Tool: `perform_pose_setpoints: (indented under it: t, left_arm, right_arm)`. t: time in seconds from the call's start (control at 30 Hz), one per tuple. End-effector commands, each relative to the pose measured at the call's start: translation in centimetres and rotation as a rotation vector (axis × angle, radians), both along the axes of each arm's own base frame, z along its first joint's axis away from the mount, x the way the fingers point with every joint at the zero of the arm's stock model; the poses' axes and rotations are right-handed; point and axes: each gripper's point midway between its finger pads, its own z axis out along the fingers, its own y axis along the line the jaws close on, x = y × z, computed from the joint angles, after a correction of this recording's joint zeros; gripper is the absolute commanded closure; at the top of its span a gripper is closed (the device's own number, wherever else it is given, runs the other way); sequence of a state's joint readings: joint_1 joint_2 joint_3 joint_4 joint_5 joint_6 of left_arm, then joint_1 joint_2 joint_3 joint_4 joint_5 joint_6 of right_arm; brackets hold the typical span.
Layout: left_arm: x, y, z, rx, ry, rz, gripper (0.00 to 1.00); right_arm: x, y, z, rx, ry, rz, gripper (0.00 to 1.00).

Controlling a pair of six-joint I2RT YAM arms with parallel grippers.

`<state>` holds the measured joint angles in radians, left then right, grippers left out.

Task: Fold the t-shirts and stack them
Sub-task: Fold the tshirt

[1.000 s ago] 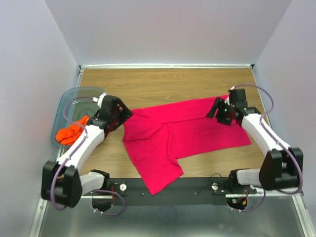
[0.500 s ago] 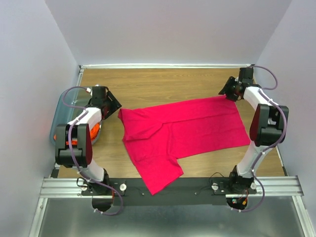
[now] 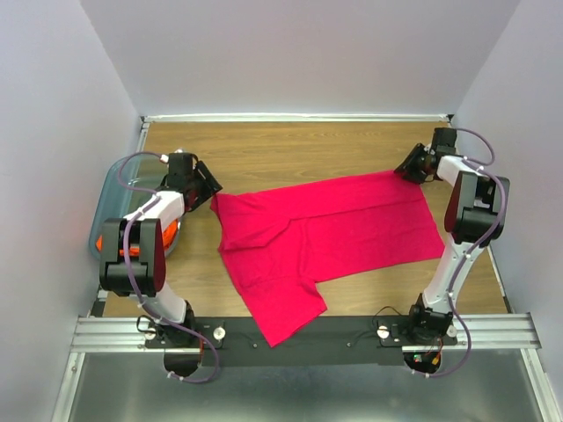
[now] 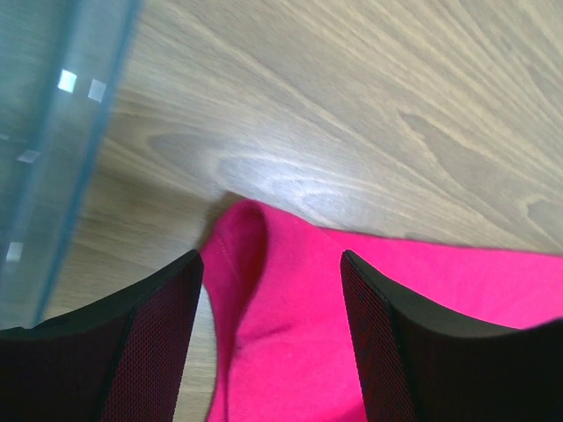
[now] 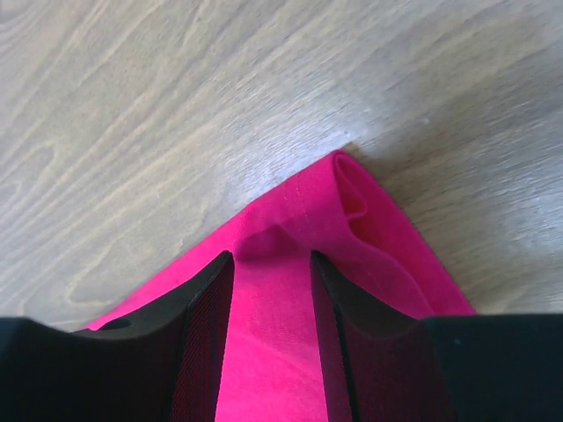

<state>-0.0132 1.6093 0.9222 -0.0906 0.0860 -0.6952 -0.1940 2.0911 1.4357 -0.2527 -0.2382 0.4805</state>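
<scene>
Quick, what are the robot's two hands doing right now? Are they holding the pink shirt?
Left hand: open, straddling a corner of the pink shirt, not pinching it.
Right hand: open, narrower, straddling another corner, not pinching it.

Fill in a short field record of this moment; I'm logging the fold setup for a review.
pink shirt: on the table, folded in half lengthwise
orange shirt: bunched in the bin, partly hidden by the left arm
left gripper: open, jaws either side of the pink shirt's far-left corner
right gripper: open, jaws either side of its far-right corner
stack: not yet started
</scene>
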Motion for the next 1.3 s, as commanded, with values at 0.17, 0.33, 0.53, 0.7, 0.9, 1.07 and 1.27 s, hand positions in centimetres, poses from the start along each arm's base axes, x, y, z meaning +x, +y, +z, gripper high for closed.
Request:
perform_pose_setpoints:
  t: [0.17, 0.33, 0.53, 0.7, 0.9, 1.07, 1.27]
  left_arm:
    - [1.4, -2.3, -1.0, 0.010, 0.002, -0.081, 0.28]
    - [2.3, -4.1, 0.0, 0.007, -0.039, -0.126, 0.32]
    - [4.4, -5.4, 0.6, -0.004, -0.093, -0.163, 0.41]
    - [5.1, -5.8, -0.4, -0.021, -0.065, -0.154, 0.55]
    - [5.2, -6.2, -2.0, -0.032, -0.032, -0.163, 0.65]
    - [5.6, -6.7, -2.2, -0.030, -0.029, -0.164, 0.66]
    - [5.4, -6.4, -3.2, -0.020, -0.003, -0.147, 0.86]
  right_arm:
    - [-3.3, -5.7, -3.2, -0.036, 0.076, -0.166, 0.52]
    - [-3.6, -6.1, -2.5, -0.061, 0.065, -0.166, 0.52]
    - [-3.5, -6.0, -2.5, -0.061, 0.066, -0.159, 0.52]
    - [-3.4, -6.1, -2.5, -0.063, 0.064, -0.158, 0.52]
    - [-3.3, -6.2, -2.4, -0.064, 0.061, -0.158, 0.52]
    - [-3.3, -6.1, -2.6, -0.061, 0.066, -0.159, 0.52]
    - [-3.4, -6.5, -2.7, -0.072, 0.069, -0.164, 0.52]
